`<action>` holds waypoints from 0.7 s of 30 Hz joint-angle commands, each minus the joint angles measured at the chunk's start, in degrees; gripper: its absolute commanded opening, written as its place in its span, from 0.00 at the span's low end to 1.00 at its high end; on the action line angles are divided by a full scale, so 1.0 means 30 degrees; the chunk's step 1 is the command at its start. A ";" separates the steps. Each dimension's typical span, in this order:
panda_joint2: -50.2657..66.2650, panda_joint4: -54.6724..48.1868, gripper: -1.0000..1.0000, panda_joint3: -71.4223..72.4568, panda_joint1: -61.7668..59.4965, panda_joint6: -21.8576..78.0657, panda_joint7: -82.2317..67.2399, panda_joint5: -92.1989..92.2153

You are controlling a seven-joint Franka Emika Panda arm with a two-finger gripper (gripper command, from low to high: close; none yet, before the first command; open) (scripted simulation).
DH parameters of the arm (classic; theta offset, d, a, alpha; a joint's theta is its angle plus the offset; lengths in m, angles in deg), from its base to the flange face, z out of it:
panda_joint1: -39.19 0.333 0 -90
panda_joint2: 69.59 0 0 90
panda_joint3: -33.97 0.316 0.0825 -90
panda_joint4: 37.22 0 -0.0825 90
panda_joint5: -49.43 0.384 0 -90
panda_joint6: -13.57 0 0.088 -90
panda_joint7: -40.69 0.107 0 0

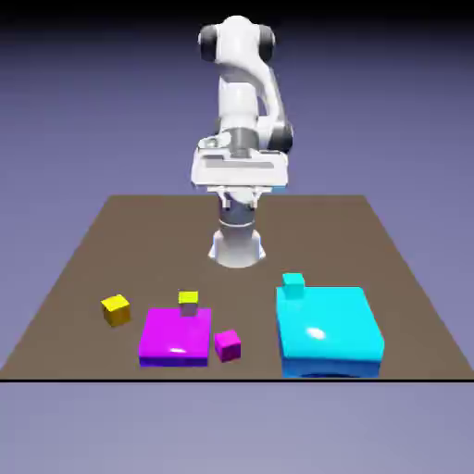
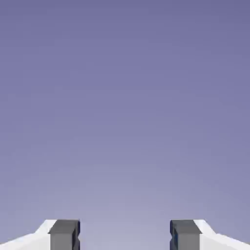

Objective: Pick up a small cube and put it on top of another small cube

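Observation:
The small golden cube [image 1: 116, 309] lies on the brown table [image 1: 111, 231] toward the exterior view's left. The small magenta cube [image 1: 227, 344] rests near the front edge, just right of the flat magenta block. My gripper [image 1: 239, 196] hangs high above the table's far middle, well away from both cubes. In the hand view the gripper [image 2: 125, 237] stands open with nothing between its grey fingertips [image 2: 64, 234], and only the plain backdrop shows.
A large flat magenta block [image 1: 174, 336] sits between the two cubes, with a lemon yellow-green cube [image 1: 188, 301] at its far edge. A big cyan block [image 1: 329, 330] lies at the right, a small cyan cube [image 1: 293, 284] at its far corner.

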 commanded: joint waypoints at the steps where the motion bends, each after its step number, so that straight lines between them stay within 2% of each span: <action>1: 0.0693 -0.0023 0.50 -0.0206 -0.0431 -0.0286 0.0117 0.0106; 21: 1.4217 -0.0476 0.50 -0.4218 -0.8836 -0.5860 0.2404 0.2184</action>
